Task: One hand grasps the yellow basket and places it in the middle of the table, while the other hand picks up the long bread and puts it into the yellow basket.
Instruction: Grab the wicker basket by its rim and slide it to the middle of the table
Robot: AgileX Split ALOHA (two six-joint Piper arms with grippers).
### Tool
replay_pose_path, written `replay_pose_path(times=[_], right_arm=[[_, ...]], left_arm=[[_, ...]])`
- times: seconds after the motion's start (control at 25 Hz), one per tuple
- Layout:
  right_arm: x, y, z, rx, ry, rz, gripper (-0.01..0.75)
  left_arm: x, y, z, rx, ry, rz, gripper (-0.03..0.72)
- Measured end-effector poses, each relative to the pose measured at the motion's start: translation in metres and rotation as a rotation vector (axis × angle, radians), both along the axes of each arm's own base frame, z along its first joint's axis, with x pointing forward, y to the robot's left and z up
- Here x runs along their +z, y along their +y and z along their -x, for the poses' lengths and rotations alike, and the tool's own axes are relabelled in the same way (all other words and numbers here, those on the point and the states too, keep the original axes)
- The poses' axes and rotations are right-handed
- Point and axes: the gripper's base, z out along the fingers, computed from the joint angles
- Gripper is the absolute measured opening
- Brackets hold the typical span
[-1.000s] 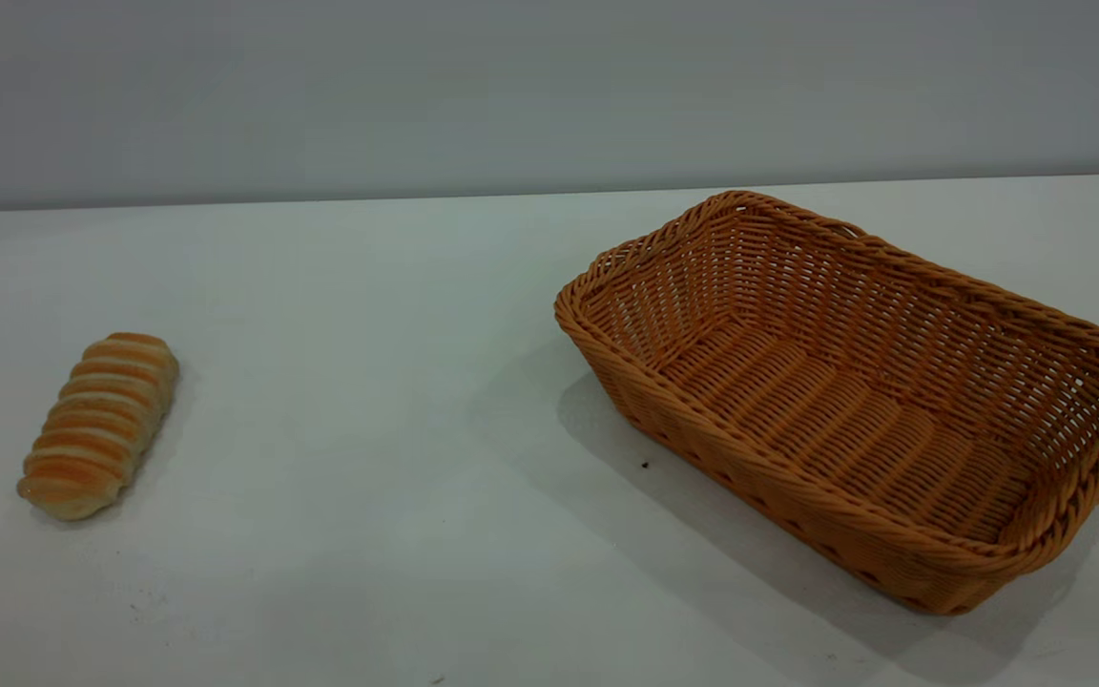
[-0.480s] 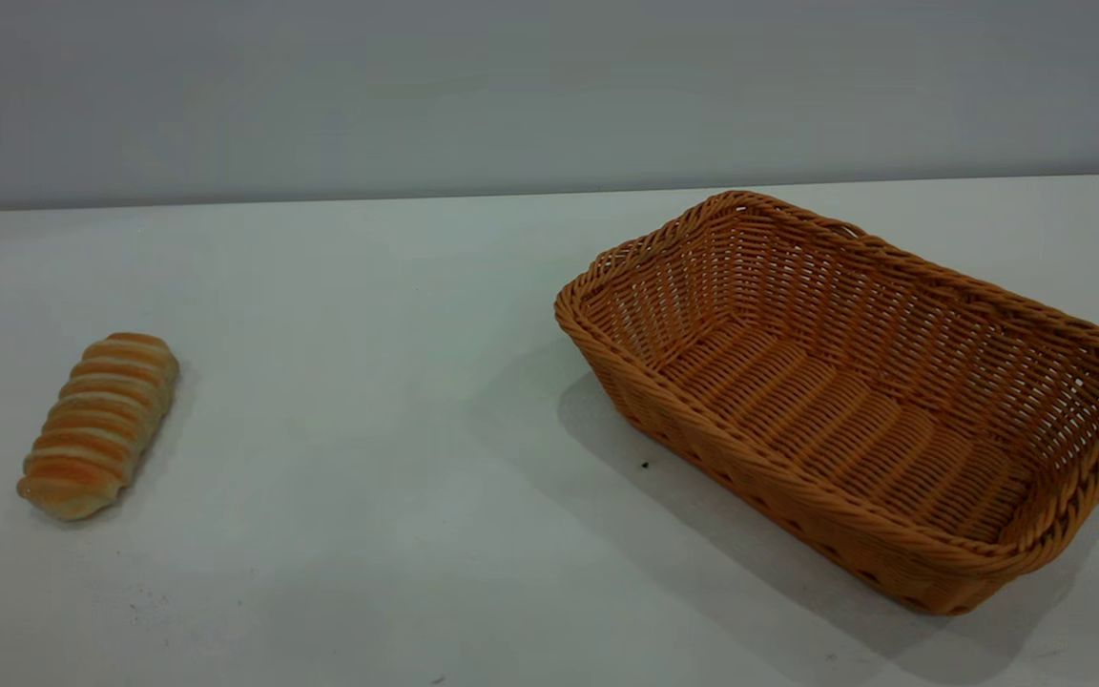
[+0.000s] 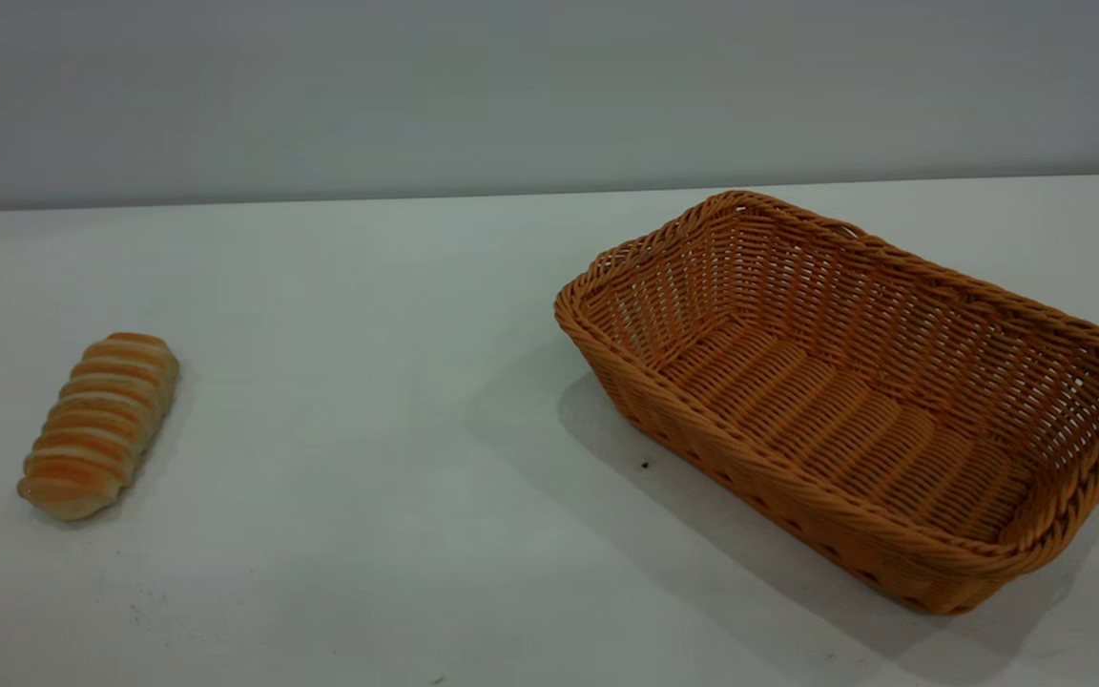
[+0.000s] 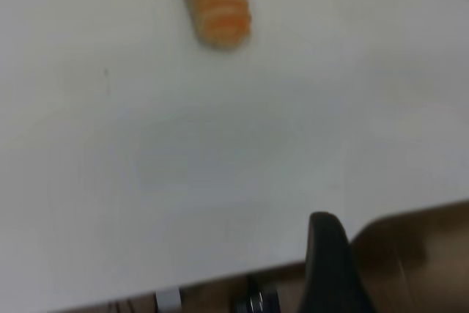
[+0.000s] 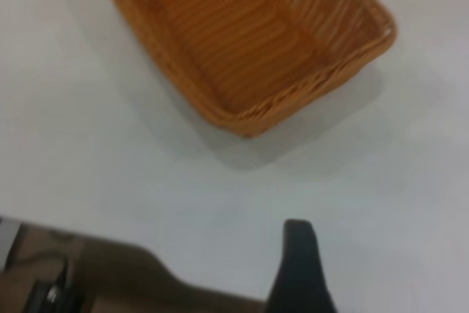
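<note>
The yellow basket (image 3: 855,401), a large orange-tan wicker tray, stands empty on the right part of the white table (image 3: 368,401). It also shows in the right wrist view (image 5: 249,34). The long bread (image 3: 99,425), striped orange and cream, lies at the far left of the table, and it shows in the left wrist view (image 4: 215,1). Neither gripper shows in the exterior view. My left gripper (image 4: 330,262) is a dark shape at the table's near edge, well short of the bread. My right gripper (image 5: 300,265) is likewise a dark shape over bare table, short of the basket.
A plain grey wall runs behind the table's far edge (image 3: 321,200). White table lies between the bread and the basket. A brown surface (image 4: 418,254) shows beyond the table's edge in the left wrist view.
</note>
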Motion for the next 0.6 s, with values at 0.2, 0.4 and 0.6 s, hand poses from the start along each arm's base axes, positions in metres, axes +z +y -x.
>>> replay_pose_path(times=[0.2,0.4,0.6], right_arm=[[-0.002,0.005,-0.027,-0.020,0.126,0.011,0.589],[-0.002,0.013,-0.067,-0.075,0.143,-0.037,0.589],[-0.008,0.023,-0.110,-0.129,0.245,-0.096,0.589]], left_arm=[[0.003,-0.004,-0.030,0.026,0.100,0.019,0.529],[0.011,-0.009,-0.062,0.058,0.024,0.078,0.529],[0.012,-0.013,-0.091,0.074,-0.011,0.099,0.529]])
